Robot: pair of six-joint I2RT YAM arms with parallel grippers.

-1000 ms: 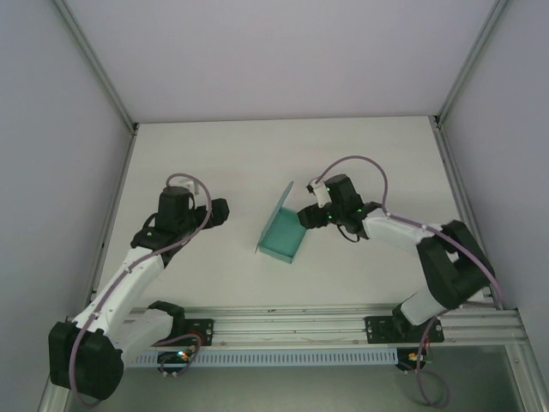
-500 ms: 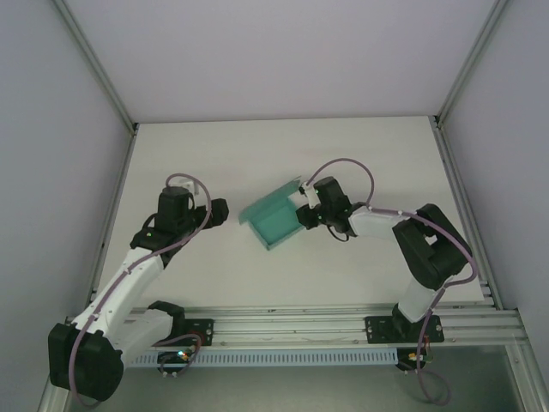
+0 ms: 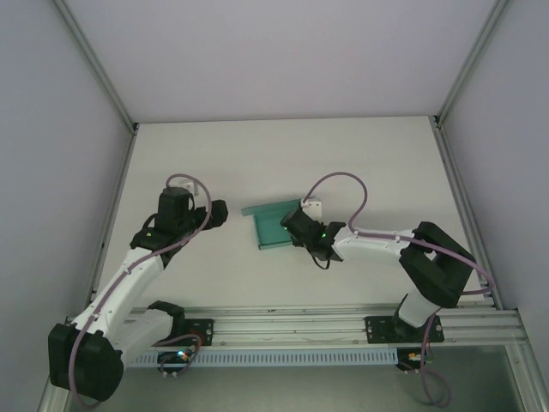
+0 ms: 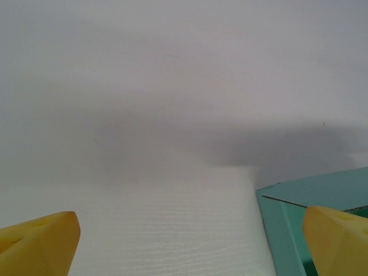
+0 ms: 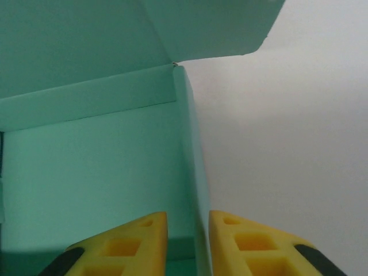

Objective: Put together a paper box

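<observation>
The teal paper box [image 3: 268, 225] lies half folded at the table's middle, its walls raised and a flap tilted up at the back. My right gripper [image 3: 293, 227] reaches into it from the right. In the right wrist view the yellow fingers [image 5: 138, 241] stand narrowly apart astride the box's upright side wall [image 5: 192, 167], with a small gap left of the wall; the gripper [image 5: 188, 221] is open. My left gripper [image 3: 221, 213] hovers just left of the box, wide open and empty [image 4: 192, 230], with the box's corner [image 4: 293, 201] by its right fingertip.
The white table [image 3: 214, 154] is walled by a grey enclosure with metal posts at the sides. An aluminium rail [image 3: 292, 326] carrying both arm bases runs along the near edge. Open table lies behind and to the right of the box.
My right gripper moved left and nearer, turning and pushing the box toward the left gripper; the tall flap came down lower. The jaws narrowed. The left arm stayed put.
</observation>
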